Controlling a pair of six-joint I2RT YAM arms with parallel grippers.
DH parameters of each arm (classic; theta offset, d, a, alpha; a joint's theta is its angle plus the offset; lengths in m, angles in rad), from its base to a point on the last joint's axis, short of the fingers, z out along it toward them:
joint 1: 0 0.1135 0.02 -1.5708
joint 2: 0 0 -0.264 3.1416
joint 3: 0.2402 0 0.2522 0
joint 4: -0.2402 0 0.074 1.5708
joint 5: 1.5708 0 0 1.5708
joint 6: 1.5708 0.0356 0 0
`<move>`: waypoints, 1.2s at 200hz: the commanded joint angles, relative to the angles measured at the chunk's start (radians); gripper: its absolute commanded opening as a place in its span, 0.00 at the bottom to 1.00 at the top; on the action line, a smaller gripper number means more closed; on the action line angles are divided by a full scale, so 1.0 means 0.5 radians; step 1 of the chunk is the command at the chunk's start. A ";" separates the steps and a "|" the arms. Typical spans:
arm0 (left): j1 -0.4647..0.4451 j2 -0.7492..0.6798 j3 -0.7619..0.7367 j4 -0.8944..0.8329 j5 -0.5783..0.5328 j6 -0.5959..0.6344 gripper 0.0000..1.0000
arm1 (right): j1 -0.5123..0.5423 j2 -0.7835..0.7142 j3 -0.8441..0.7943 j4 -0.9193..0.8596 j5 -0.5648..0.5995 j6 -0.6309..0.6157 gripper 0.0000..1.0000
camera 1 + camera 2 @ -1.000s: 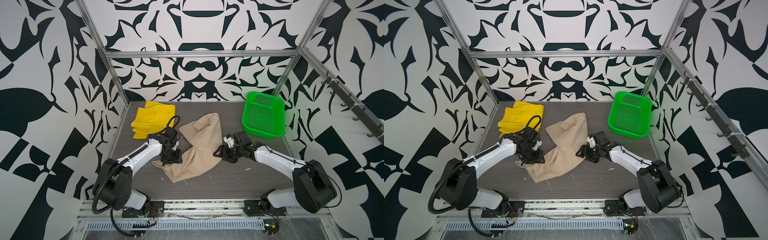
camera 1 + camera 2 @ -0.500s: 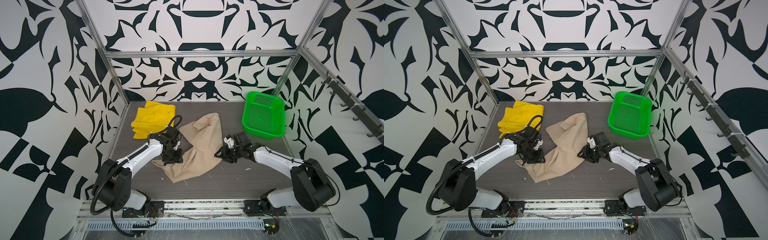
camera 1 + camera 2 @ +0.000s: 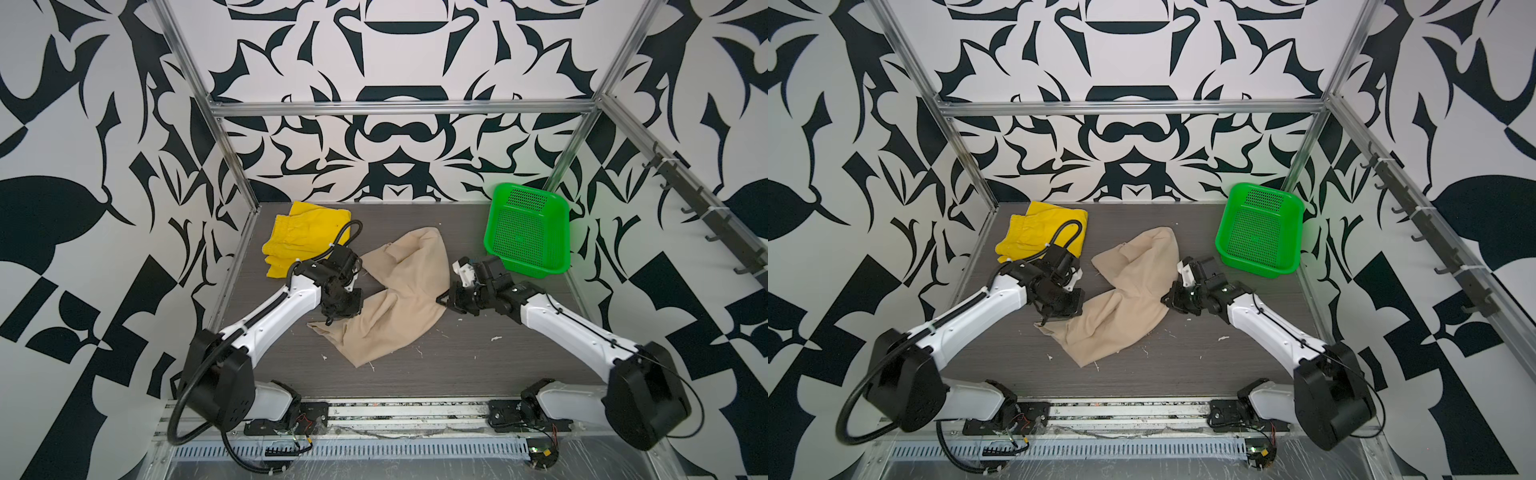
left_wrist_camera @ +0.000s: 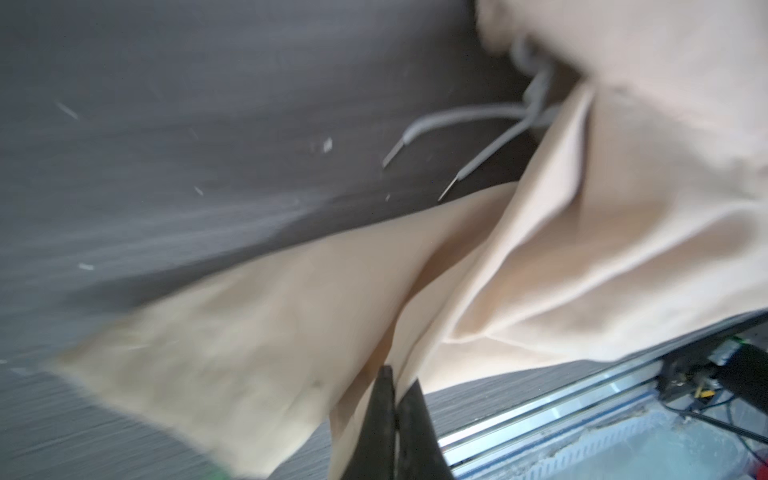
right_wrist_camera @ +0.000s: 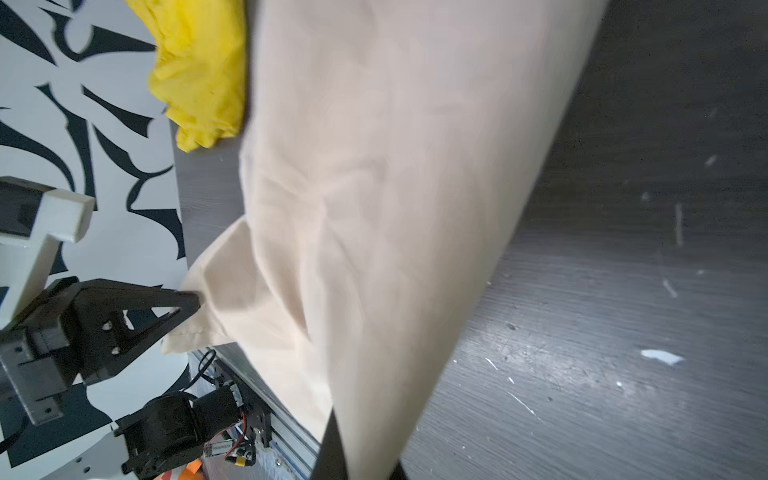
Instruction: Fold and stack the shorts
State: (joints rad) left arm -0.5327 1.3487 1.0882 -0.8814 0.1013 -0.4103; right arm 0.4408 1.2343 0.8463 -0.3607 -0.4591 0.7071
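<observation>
A green perforated basket (image 3: 525, 237) is set at the two o'clock corner of a dark wood-grain table (image 3: 478, 365). White scraps (image 3: 495, 338) are scattered toward five o'clock. Black-and-white patterned walls (image 3: 395, 62) are seen all around.

A second ago my left gripper (image 4: 395, 388) and right gripper (image 3: 444, 300) stood open — now both are pinched shut on opposite edges of the beige shorts (image 3: 395, 307).

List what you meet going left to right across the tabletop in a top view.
yellow shorts → left gripper → beige shorts → right gripper → green basket
</observation>
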 commanded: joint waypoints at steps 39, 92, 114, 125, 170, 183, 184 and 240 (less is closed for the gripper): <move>-0.005 -0.329 0.645 -0.373 -0.250 0.157 0.03 | -0.026 -0.158 1.032 -0.779 0.342 -0.608 0.00; 0.022 -0.246 0.914 -0.448 -0.653 0.529 0.07 | -0.025 0.252 1.801 -1.277 0.255 -0.735 0.00; 0.225 -0.065 0.857 -0.327 -0.514 0.652 0.09 | -0.025 0.409 1.722 -1.216 0.176 -0.682 0.00; 0.319 0.031 0.822 -0.232 -0.375 0.694 0.10 | -0.026 0.489 1.642 -1.143 0.162 -0.634 0.00; 0.435 0.611 0.841 -0.026 -0.263 0.796 0.58 | -0.060 0.747 1.355 -0.825 0.154 -0.571 0.47; 0.442 0.722 0.958 -0.092 -0.282 0.783 0.67 | -0.098 0.728 1.362 -0.830 0.188 -0.592 0.57; 0.443 0.724 0.962 -0.097 -0.283 0.782 0.67 | -0.102 0.722 1.361 -0.831 0.191 -0.592 0.58; 0.278 0.390 0.817 0.121 -0.090 0.702 0.69 | -0.532 0.266 0.879 -0.764 0.153 -0.629 0.63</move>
State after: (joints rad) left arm -0.3237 1.6855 1.5280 -0.8856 -0.0353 -0.0547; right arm 0.2676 1.4712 1.4017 -0.7734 -0.3599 0.3992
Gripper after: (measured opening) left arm 0.692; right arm 0.628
